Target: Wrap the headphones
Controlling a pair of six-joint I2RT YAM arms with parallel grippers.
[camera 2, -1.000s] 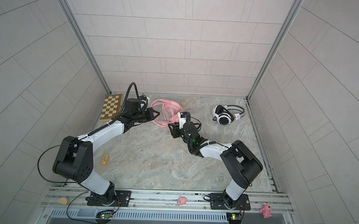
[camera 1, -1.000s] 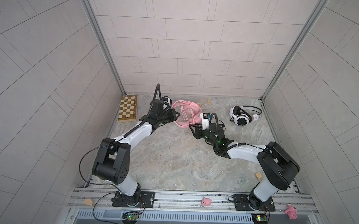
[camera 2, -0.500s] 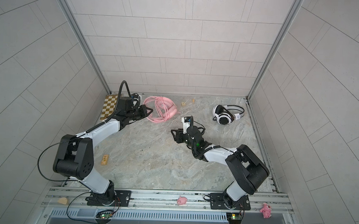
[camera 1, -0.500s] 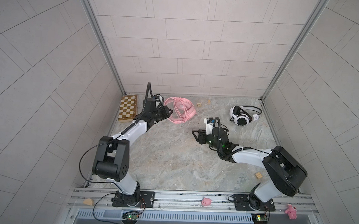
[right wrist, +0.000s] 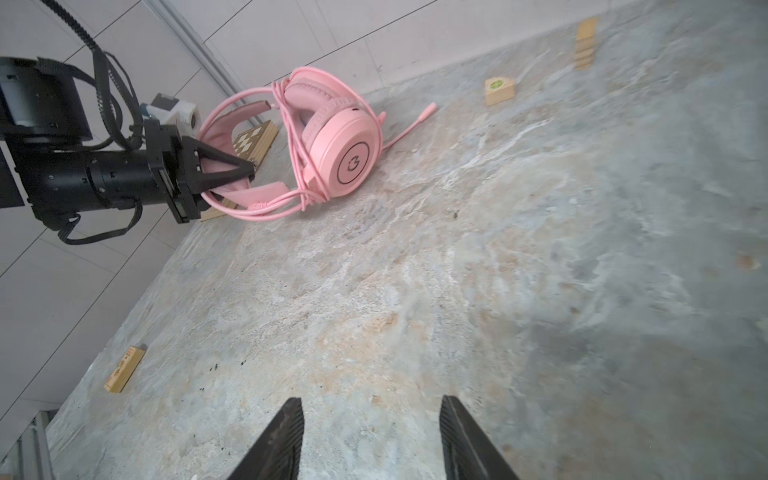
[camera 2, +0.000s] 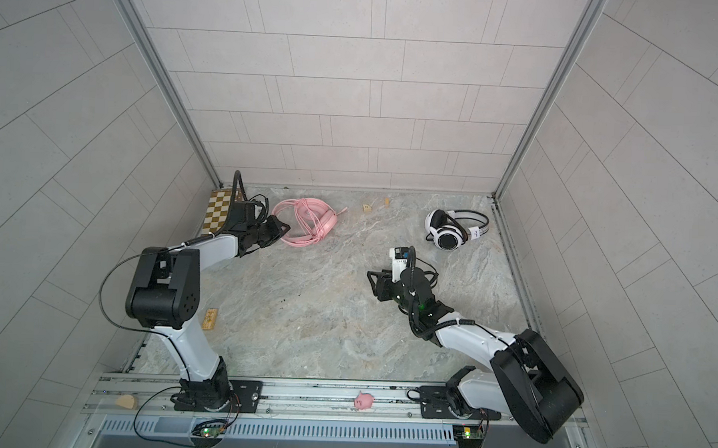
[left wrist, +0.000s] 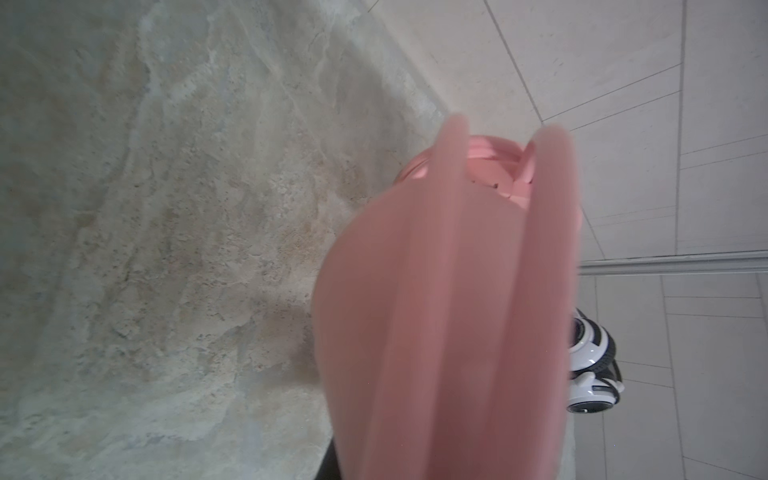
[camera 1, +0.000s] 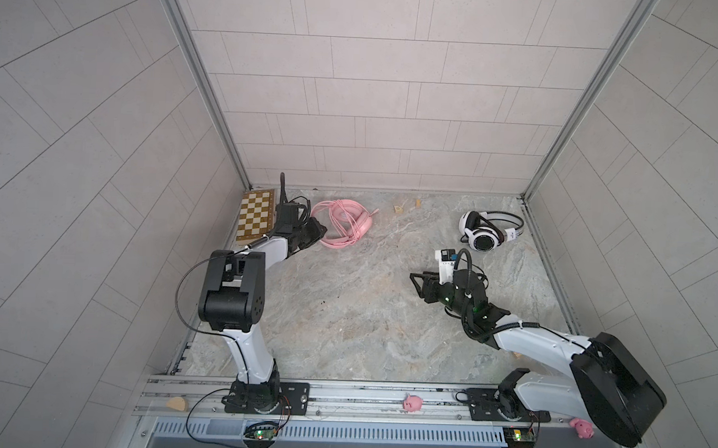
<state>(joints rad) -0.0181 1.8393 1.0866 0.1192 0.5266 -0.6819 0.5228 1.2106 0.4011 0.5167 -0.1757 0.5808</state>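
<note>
Left gripper point(right wrist: 248, 171): jaws almost together, pinched on the padded headband point(right wrist: 266, 193) of the pink headphones point(right wrist: 353, 162); nothing else is in it.
Right gripper point(right wrist: 371, 401): jaws about half apart, empty, low over bare table point(right wrist: 540, 291).
Pink headphones, place: lying on the table with the headband at the left gripper's tips and the cups point(right wrist: 309, 97) just beyond them; well ahead of the right gripper and apart from it.
White headphones point(camera 1: 484, 234): far past the pink pair from the left gripper; nearer the right gripper, behind it and to one side, untouched.
Handling: likely light; the headband looks springy, the pads soft, the shells smooth and liable to slip.
Cable point(right wrist: 291, 137): limp, looped round the cups; the loops could slide off if the pair is tipped.
Mic point(right wrist: 417, 120): thin boom pointing away from the left gripper; it probably bends easily, so a poor place to grip.
Hold: the headband for the frame, and the cable near its free end for winding.
</note>
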